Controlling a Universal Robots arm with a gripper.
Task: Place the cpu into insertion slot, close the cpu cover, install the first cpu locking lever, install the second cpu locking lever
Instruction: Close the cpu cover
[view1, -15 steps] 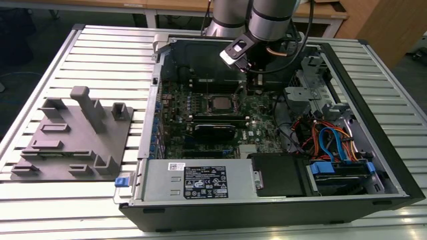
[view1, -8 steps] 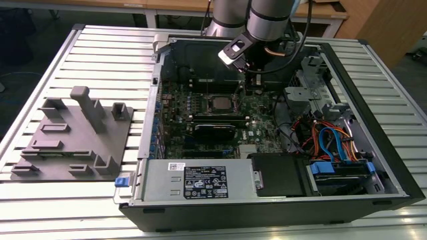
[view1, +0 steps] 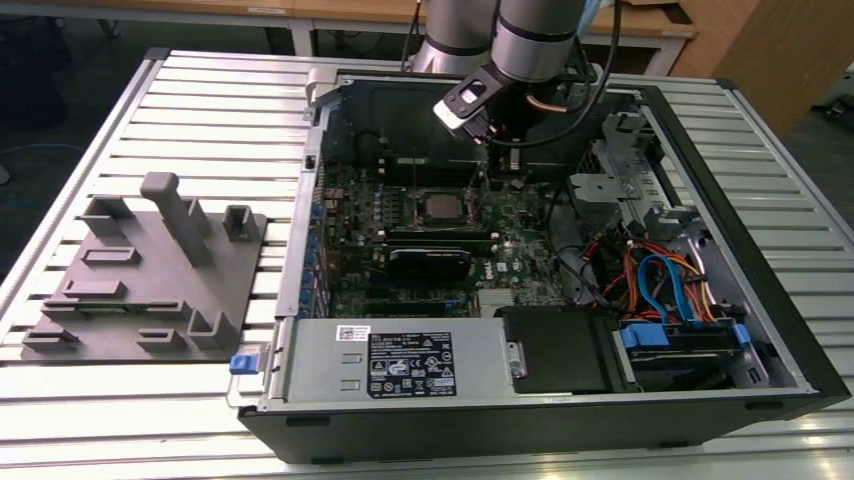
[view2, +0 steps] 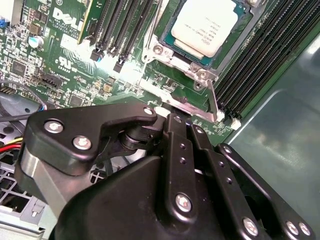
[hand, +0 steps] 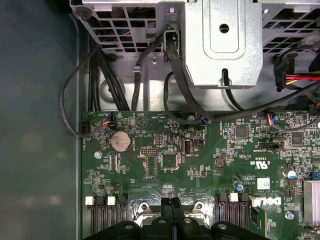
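Note:
The cpu (view2: 205, 27) lies flat in its socket on the green motherboard, pale metal face up; in the exterior view the cpu (view1: 438, 207) sits mid-board. The cpu cover (view2: 200, 74), a grey metal frame, lies down around it. A thin metal locking lever (view2: 212, 100) runs along the socket's edge close to my fingertips. My gripper (view2: 184, 122) hovers just beside the socket, black fingers pressed together. The same gripper (hand: 172, 204) is at the socket's rim in the first wrist view, and the gripper (view1: 501, 180) reaches down into the open case.
Memory slots (view2: 260, 65) flank the socket. A drive cage (hand: 222, 42) and black cables (hand: 175, 75) hang over the board's far side. A grey fixture plate (view1: 147, 270) lies on the table at the exterior view's left. The power supply (view1: 387, 365) borders the board.

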